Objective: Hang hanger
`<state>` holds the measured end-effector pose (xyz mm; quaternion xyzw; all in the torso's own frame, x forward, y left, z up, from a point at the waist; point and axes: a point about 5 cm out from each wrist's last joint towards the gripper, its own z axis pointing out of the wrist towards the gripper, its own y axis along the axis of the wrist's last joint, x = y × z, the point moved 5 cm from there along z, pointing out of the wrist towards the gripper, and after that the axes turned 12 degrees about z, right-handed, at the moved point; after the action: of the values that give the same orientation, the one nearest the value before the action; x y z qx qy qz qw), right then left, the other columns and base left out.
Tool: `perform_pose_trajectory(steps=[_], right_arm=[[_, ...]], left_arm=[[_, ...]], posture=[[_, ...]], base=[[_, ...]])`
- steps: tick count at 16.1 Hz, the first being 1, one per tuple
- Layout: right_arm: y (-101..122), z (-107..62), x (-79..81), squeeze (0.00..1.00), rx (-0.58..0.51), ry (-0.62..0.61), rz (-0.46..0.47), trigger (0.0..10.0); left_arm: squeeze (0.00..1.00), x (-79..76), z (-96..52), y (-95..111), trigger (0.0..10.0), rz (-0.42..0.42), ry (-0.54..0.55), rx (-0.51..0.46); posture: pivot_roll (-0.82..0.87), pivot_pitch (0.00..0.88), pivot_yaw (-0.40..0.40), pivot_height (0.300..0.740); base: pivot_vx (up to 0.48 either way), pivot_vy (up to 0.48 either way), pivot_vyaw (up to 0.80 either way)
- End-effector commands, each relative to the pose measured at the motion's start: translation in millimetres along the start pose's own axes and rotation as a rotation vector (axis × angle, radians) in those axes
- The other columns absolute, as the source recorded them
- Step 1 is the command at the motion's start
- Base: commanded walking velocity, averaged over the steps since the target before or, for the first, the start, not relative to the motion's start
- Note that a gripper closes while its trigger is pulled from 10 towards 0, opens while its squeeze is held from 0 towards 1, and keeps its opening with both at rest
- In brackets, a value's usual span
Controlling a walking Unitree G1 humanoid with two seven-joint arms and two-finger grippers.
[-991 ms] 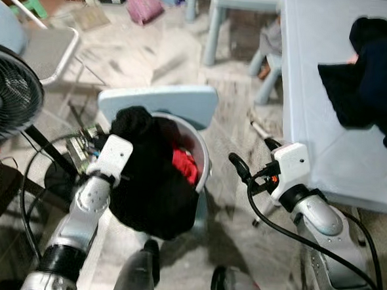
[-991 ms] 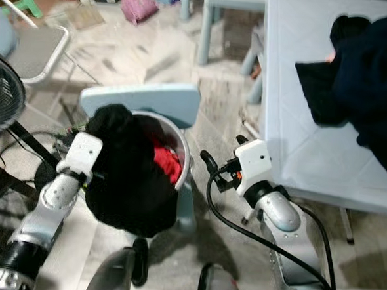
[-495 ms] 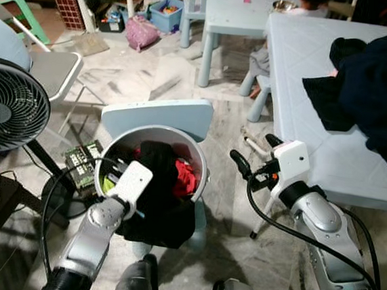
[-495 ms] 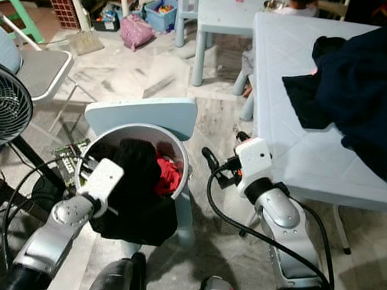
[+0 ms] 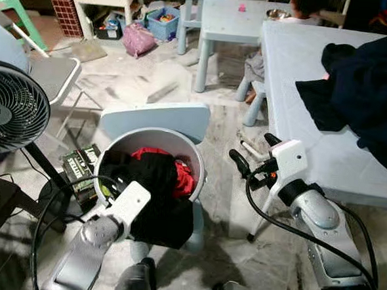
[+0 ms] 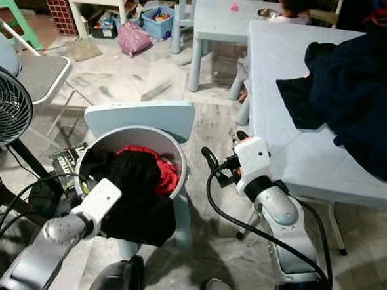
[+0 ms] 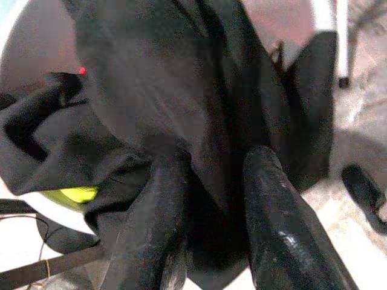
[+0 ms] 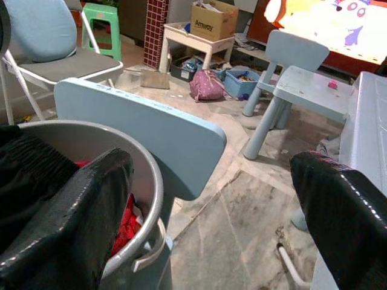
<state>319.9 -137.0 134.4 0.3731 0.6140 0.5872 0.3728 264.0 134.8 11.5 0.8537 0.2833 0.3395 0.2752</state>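
Observation:
A grey bucket [image 5: 200,164] stands on a small light-blue chair [image 5: 157,118] in front of me. A black garment [image 5: 159,197] hangs over its front rim, and a red garment [image 5: 182,177] lies inside. My left gripper [image 7: 217,160] is low at the bucket's front, open over the black garment; its fingers [image 7: 275,223] are in front of the cloth. My right gripper [image 5: 253,150] hovers open to the right of the bucket, between it and the table, holding nothing. Its fingers [image 8: 91,205] stand wide apart.
A light-blue table [image 5: 293,134] on the right carries a heap of dark clothes [image 5: 371,90]. A standing fan [image 5: 12,107] and a folding chair [image 5: 53,74] are on the left. A small blue table [image 5: 230,22], toy bins and a person [image 5: 310,2] are at the back.
My left gripper has come down from above the bucket, and the black garment now drapes over the front rim. The camera has tilted up. The right arm has barely moved.

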Motion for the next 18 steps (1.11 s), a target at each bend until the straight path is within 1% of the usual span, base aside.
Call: perform_pose_trajectory(steps=[1, 2, 4, 6, 7, 9, 11, 12, 13, 14, 15, 16, 18], right_arm=[[-0.2, 2.0, 0.8, 0.0, -0.001, 0.009, -0.011, 10.0], [-0.7, 2.6, 1.8, 0.0, -0.001, 0.011, -0.01, 10.0], [-1.6, 3.1, 2.8, 0.0, 0.001, 0.017, -0.012, 10.0], [-2.4, 3.1, 2.1, 0.0, 0.004, 0.017, -0.015, 10.0], [-2.3, 3.1, 1.5, 0.0, 0.004, 0.017, -0.017, 10.0], [-3.4, 3.7, 1.8, 0.0, 0.007, 0.019, -0.018, 10.0], [-4.3, 4.4, 3.8, 0.0, 0.009, 0.023, -0.018, 10.0], [-4.3, 5.2, 4.9, 0.0, 0.009, 0.027, -0.019, 10.0], [-4.4, 5.2, 4.9, 0.0, 0.009, 0.028, -0.02, 10.0], [-4.7, 4.6, 4.1, 0.0, 0.009, 0.024, -0.02, 10.0], [-4.1, 4.4, 3.4, 0.0, 0.004, 0.019, -0.018, 10.0], [-3.1, 5.1, 2.7, 0.0, -0.005, 0.007, -0.012, 10.0], [-2.4, 5.6, 1.9, 0.0, -0.017, -0.009, 0.002, 10.0]], left_arm=[[1.0, -0.4, -3.4, 4.6, 10.0, 0.009, 0.022, -0.02], [1.0, 7.0, -4.6, 7.3, 10.0, 0.018, 0.079, -0.041], [1.0, 21.7, -8.8, 10.8, 10.0, -0.013, 0.173, -0.072], [1.0, 36.5, -12.7, 9.9, 10.0, -0.035, 0.259, -0.083], [1.0, 53.0, -17.7, 11.0, 10.0, -0.099, 0.348, -0.093], [1.0, 67.6, -20.4, 13.0, 10.0, -0.165, 0.406, -0.112], [1.0, 73.3, -18.0, 12.3, 10.0, -0.183, 0.418, -0.109], [1.0, 72.6, -12.0, 10.0, 10.0, -0.231, 0.393, -0.099], [1.0, 74.3, -9.4, 12.8, 10.0, -0.252, 0.392, -0.109], [0.0, 78.9, -5.5, 24.8, 10.0, -0.343, 0.395, -0.157], [0.0, 80.5, -4.9, 31.7, 10.0, -0.37, 0.395, -0.189], [0.0, 80.2, -2.4, 41.3, 10.0, -0.375, 0.381, -0.225], [0.0, 83.0, -1.8, 49.3, 10.0, -0.417, 0.392, -0.277]], posture=[[-0.03, 0.084, 0.01, 0.74], [-0.03, 0.084, 0.01, 0.74], [-0.03, 0.085, 0.011, 0.74], [-0.03, 0.086, 0.009, 0.74], [-0.03, 0.087, 0.008, 0.74], [-0.02, 0.089, 0.005, 0.74], [-0.02, 0.089, 0.005, 0.74], [-0.02, 0.089, 0.005, 0.74], [-0.02, 0.089, 0.005, 0.74], [-0.03, 0.081, 0.009, 0.74], [-0.03, 0.079, 0.015, 0.74], [-0.04, 0.069, 0.024, 0.74], [-0.04, 0.061, 0.031, 0.74]], base=[[0.0, 0.0, 0.0], [0.0, 0.0, 0.0], [0.0, 0.0, 0.0], [0.0, 0.0, 0.0], [0.0, 0.0, 0.0], [0.0, 0.0, 0.0], [0.0, 0.0, 0.0], [0.0, 0.0, 0.0], [0.0, 0.0, 0.0], [0.0, 0.0, 0.0], [0.0, 0.0, 0.0], [0.0, 0.0, 0.0], [0.0, 0.0, 0.0]])
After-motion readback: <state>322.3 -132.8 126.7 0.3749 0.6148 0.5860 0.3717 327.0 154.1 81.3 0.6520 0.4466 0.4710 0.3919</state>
